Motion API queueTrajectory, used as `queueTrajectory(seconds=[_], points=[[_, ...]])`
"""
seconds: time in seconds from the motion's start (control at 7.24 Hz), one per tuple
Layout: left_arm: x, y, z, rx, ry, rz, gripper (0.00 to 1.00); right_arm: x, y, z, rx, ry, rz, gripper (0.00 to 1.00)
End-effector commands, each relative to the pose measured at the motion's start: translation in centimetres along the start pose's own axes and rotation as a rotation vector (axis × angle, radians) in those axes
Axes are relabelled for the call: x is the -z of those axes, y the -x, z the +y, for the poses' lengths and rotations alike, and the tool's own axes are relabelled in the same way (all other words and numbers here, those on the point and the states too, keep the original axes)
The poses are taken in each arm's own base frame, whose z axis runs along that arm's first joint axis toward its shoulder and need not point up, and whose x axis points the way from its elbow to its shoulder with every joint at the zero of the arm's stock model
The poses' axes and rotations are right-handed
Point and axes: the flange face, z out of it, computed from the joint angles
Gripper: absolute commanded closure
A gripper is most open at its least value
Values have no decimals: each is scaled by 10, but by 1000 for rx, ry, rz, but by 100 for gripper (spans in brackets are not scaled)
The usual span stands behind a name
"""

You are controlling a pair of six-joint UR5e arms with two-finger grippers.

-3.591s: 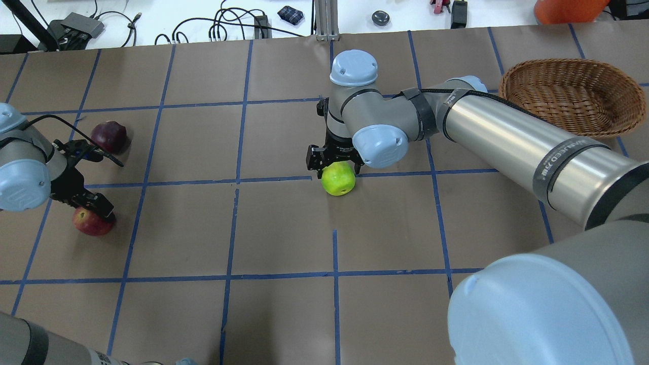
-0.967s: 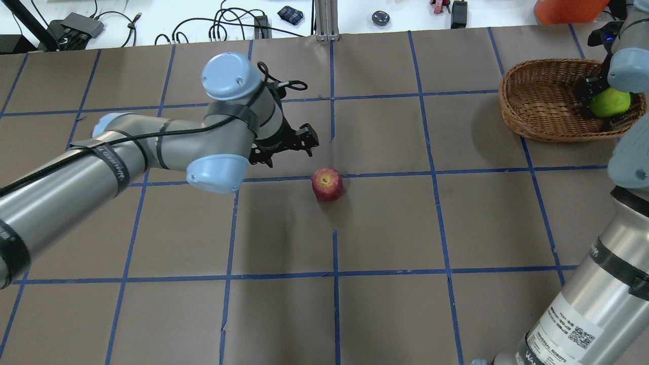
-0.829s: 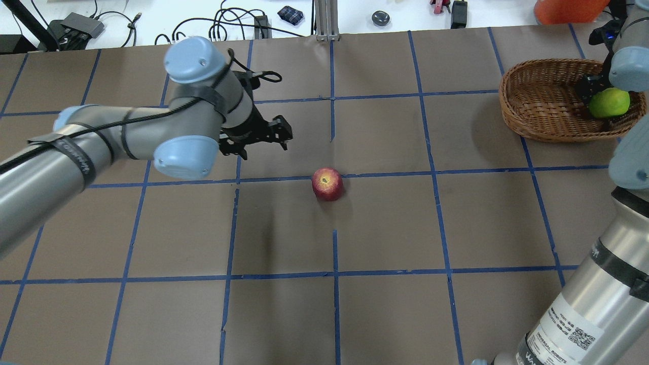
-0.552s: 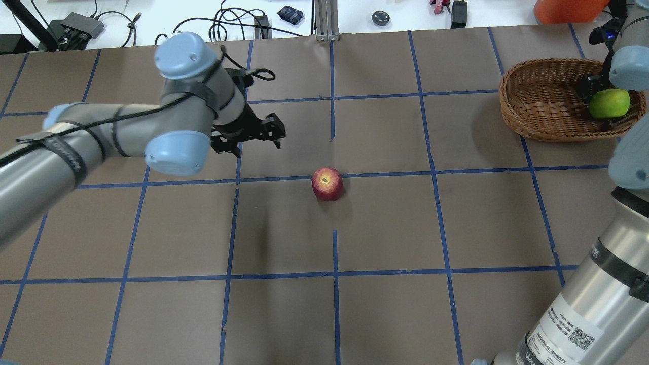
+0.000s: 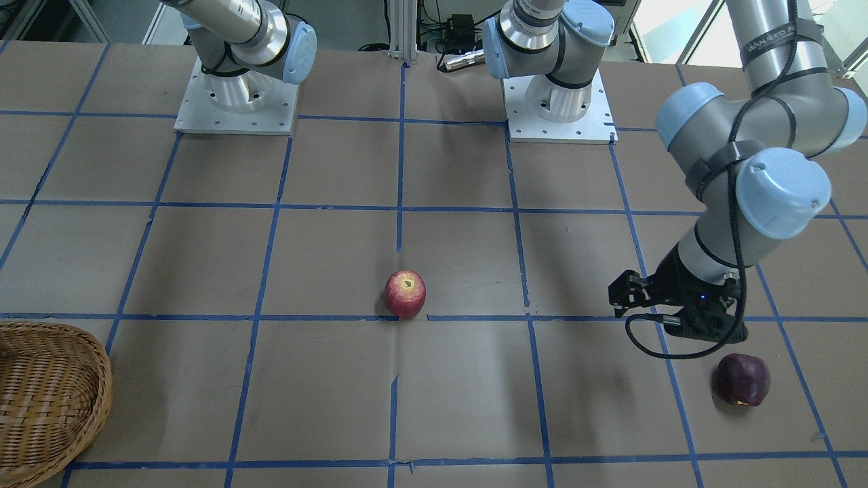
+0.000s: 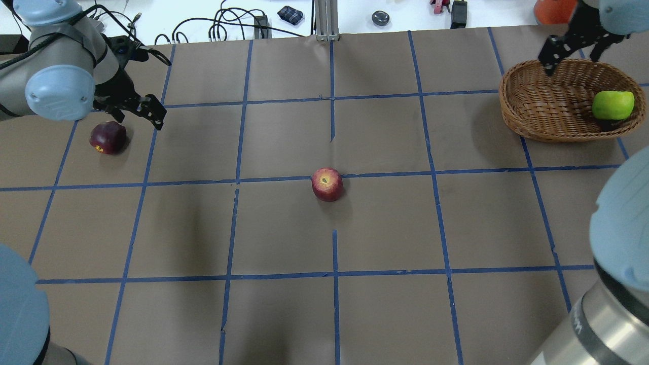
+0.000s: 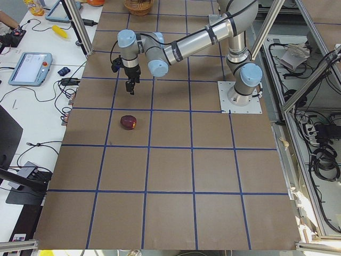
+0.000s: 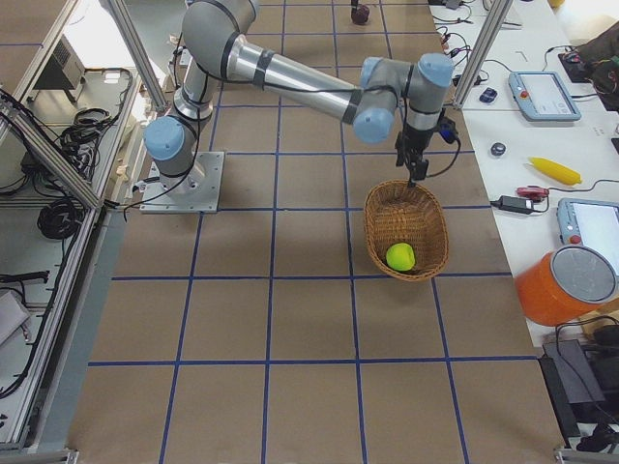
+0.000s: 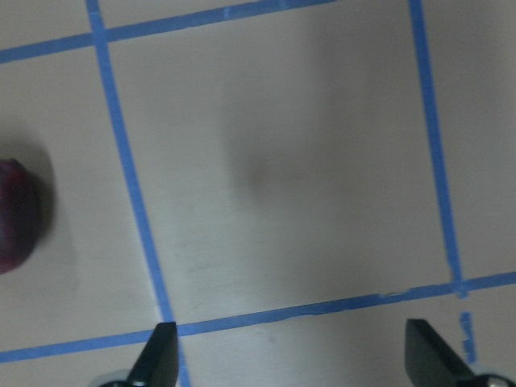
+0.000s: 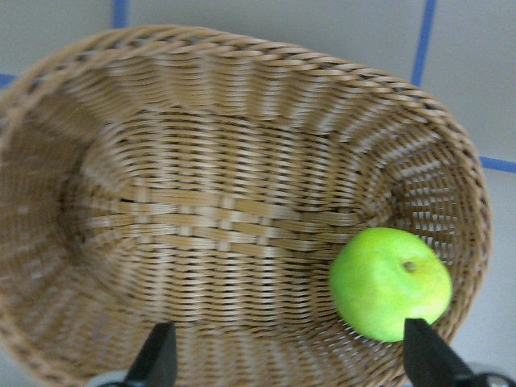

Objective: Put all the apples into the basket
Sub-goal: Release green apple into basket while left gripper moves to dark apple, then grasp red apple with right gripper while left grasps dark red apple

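The lime green apple lies inside the wicker basket at the far right. My right gripper hangs open above the basket, holding nothing. The red apple sits alone at the table's middle. At the left lies the maroon apple. My left gripper hovers open just beside it, and the apple is outside the fingers.
Brown paper with blue tape lines covers the table. Cables and small devices lie along the far edge, and an orange object stands behind the basket. Both arm bases are bolted at the robot's side.
My left gripper has swung left from near the red apple to beside the maroon apple. My right gripper has let go of the green apple and lifted off the basket.
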Motion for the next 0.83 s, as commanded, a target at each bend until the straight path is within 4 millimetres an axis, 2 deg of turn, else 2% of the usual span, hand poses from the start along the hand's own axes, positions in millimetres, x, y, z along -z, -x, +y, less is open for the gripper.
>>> queueTrajectory(seconds=[0.0,0.14,0.28,0.41,0.55,0.69], points=[[-43,88,13,-43,40,18,0,19,194,16,-130,38,-166,0],[-46,100,5,-42,36,9,0,5,260,26,-173,60,-156,0],[-44,114,-11,-32,19,-10,0,-20,308,31,-173,71,-148,0],[-55,121,-20,-29,29,1,0,-49,341,33,-159,68,-143,0],[-79,119,-22,-31,57,29,0,-75,359,33,-178,52,-147,0],[-90,119,-23,-31,68,40,0,-85,367,31,-210,20,-159,0]])
